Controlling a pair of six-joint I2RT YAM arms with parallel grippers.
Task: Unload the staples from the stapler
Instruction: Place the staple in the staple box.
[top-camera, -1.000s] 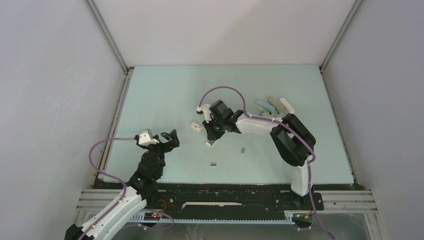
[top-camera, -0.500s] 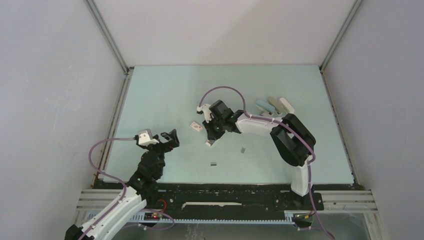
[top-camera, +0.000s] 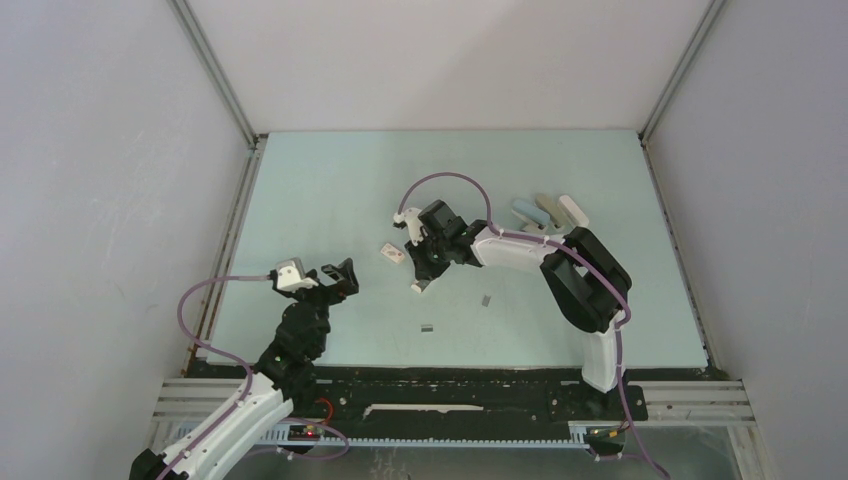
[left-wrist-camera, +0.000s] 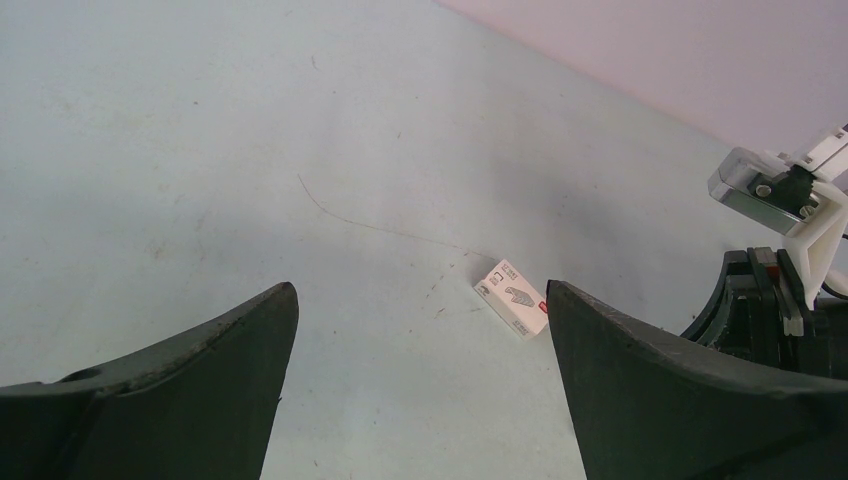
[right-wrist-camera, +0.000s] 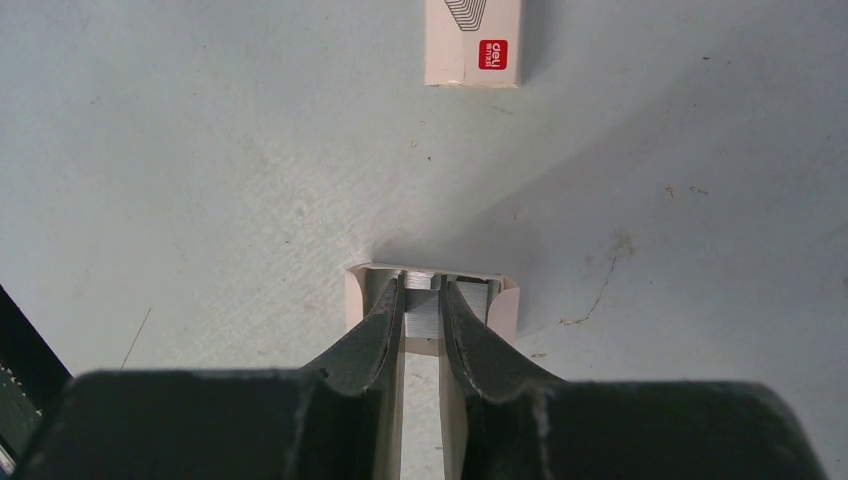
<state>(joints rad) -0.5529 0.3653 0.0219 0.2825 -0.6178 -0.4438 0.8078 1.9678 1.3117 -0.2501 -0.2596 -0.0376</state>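
The pale-blue stapler (top-camera: 527, 214) lies at the back right of the mat, away from both grippers. Two loose staples strips (top-camera: 486, 299) (top-camera: 427, 327) lie on the mat in front of the right arm. My right gripper (top-camera: 425, 270) (right-wrist-camera: 424, 287) points down into a small open card tray (right-wrist-camera: 358, 300) (top-camera: 419, 286). It is shut on a grey ribbed block of staples (right-wrist-camera: 424, 320) inside that tray. More staples (right-wrist-camera: 476, 298) sit beside the block. My left gripper (top-camera: 340, 274) (left-wrist-camera: 420, 292) hangs open over bare mat at the left, with nothing between its fingers.
A closed small white labelled box (top-camera: 392, 252) (left-wrist-camera: 512, 297) (right-wrist-camera: 472, 38) lies just left of the right gripper. Two more slim items, one beige (top-camera: 548, 210) and one white (top-camera: 573, 209), lie beside the stapler. White walls enclose the mat (top-camera: 330, 190).
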